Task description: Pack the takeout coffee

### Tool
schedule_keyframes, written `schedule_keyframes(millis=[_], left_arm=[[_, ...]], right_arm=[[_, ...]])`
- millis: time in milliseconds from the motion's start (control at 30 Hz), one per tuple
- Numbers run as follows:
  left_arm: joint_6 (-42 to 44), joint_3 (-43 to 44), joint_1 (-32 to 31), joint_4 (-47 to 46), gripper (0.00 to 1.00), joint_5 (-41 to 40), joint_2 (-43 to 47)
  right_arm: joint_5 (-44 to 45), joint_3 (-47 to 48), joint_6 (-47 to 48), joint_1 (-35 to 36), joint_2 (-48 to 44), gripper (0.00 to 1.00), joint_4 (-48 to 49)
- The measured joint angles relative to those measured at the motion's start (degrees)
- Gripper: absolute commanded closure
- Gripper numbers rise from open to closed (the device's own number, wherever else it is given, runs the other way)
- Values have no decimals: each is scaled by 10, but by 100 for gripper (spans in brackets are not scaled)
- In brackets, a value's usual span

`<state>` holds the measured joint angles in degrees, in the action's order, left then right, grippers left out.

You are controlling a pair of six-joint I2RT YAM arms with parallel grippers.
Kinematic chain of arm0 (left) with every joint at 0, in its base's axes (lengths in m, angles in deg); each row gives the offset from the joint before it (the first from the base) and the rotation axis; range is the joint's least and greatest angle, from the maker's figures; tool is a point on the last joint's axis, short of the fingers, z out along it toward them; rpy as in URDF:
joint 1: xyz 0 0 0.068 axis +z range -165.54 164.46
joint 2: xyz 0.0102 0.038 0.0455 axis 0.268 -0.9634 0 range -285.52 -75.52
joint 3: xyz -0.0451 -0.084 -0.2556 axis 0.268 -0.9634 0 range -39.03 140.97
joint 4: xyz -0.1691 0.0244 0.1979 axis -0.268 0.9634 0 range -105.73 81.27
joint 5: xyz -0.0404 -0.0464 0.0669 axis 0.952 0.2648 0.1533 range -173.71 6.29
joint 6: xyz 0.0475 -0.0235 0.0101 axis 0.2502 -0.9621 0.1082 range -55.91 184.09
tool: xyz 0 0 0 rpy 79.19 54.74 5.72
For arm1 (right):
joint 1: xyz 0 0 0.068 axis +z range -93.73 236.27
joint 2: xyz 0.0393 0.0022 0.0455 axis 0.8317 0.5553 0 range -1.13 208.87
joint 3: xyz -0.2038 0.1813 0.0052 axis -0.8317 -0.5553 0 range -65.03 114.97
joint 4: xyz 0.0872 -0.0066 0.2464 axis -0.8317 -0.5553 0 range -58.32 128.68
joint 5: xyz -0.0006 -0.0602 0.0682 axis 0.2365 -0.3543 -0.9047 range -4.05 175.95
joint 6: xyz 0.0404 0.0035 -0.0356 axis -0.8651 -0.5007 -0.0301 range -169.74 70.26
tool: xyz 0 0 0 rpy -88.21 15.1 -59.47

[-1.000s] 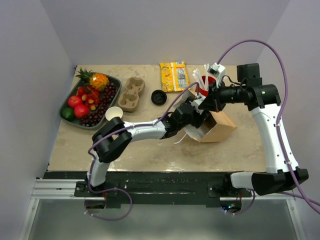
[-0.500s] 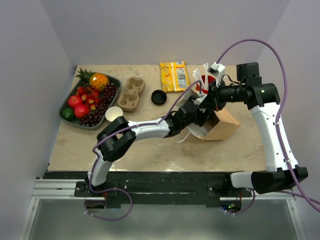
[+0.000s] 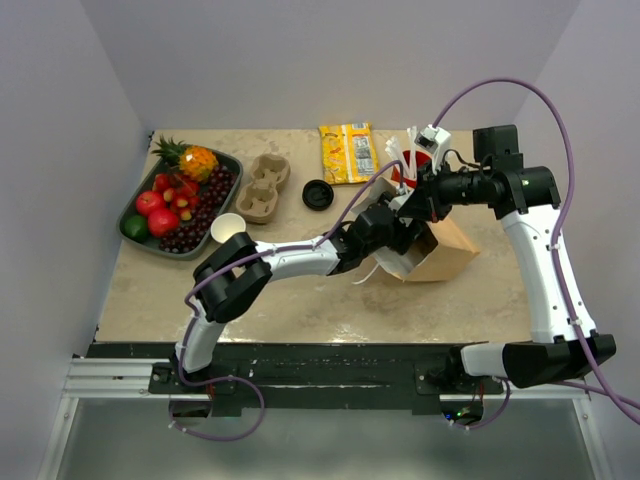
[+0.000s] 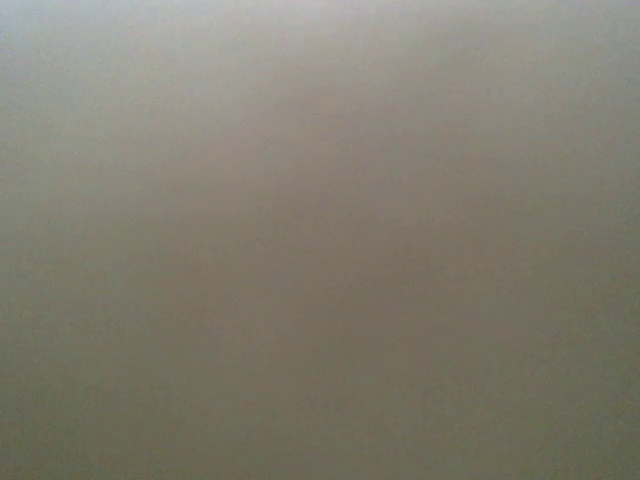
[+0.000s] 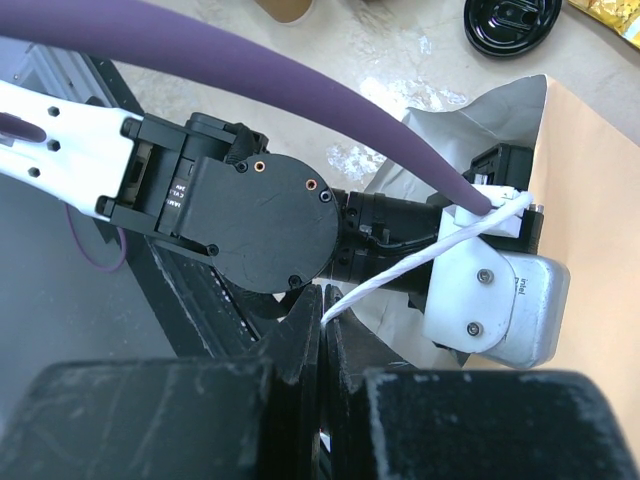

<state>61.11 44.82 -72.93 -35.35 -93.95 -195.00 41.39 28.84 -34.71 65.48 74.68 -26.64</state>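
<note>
Right hand (image 5: pixel 322 297) pinches the white handle (image 5: pixel 420 262) of the bag (image 5: pixel 590 200).

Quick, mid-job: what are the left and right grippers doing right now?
Left gripper: hidden inside the paper bag; its jaws cannot be told.
Right gripper: jaws shut on the white handle of that bag.

Beige stone-look table (image 3: pixel 300 305); plain pale walls (image 3: pixel 300 60).
</note>
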Motion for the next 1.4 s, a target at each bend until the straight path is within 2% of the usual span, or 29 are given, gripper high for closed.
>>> schedule_keyframes(millis=[333,367,400,433,933,1400], left_arm=[[1,0,0,5,31,0,2],[1,0,0,6,24,0,3],[1,0,0,6,8,0,4],[1,0,0,7,1,1,5],[12,-33,3,19,1,23,34],[53,-56,8,77,1,46,84]], right_arm=[[3,6,0,0,0,100,-1],[3,8,0,0,0,100,-1],[4,10,0,0,0,100,-2],[4,11,0,0,0,100,-2],[0,14,0,0,-1,100,-9],[-13,14,-7,2,-14,100,-11]])
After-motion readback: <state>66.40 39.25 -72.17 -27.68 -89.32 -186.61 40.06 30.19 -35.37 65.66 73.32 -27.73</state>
